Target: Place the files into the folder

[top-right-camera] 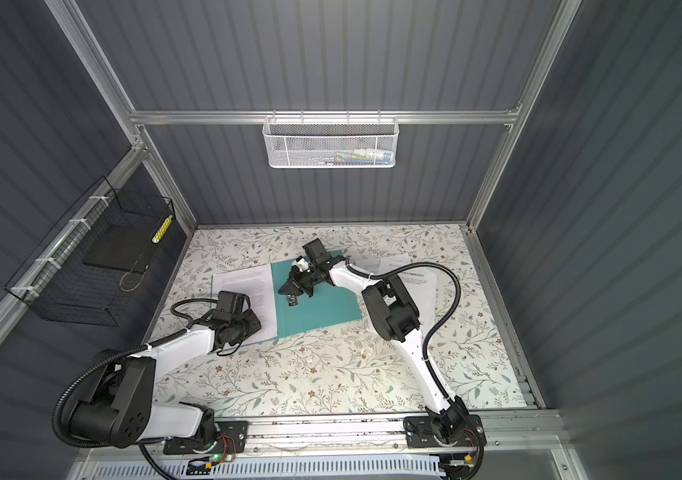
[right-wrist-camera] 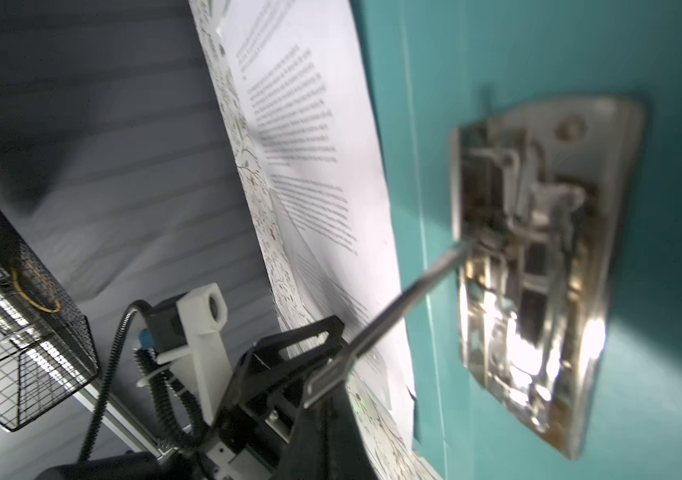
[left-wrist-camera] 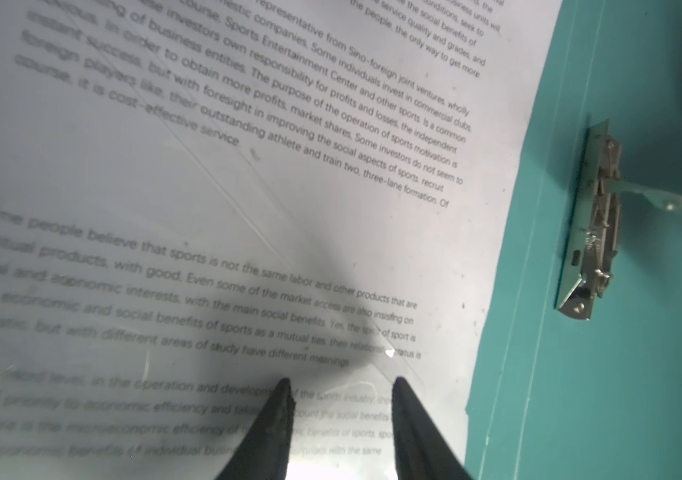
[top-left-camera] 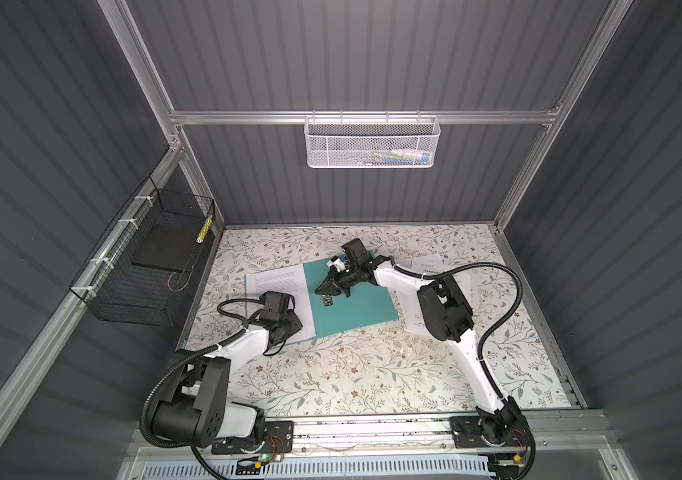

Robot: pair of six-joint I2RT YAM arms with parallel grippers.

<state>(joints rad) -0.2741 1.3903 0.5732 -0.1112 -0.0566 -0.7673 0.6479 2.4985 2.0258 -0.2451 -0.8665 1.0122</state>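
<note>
Filing looks partly done: the teal folder (top-left-camera: 356,309) lies open mid-table, one printed sheet (top-left-camera: 273,282) across its left side beneath the left gripper (left-wrist-camera: 341,380), jaws apart, while the right gripper (top-left-camera: 325,292) pinches shut on the clip lever (right-wrist-camera: 406,291) and further sheets (top-left-camera: 424,266) wait unfiled at far right.

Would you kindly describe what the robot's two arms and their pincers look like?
The left arm and right arm have glossy white link shells and boxy black joint housings. A ribbed black cable hose loops beside each. The left pincer and right pincer have slim, black, tapering fingers. Each wrist carries a black camera box.
</note>
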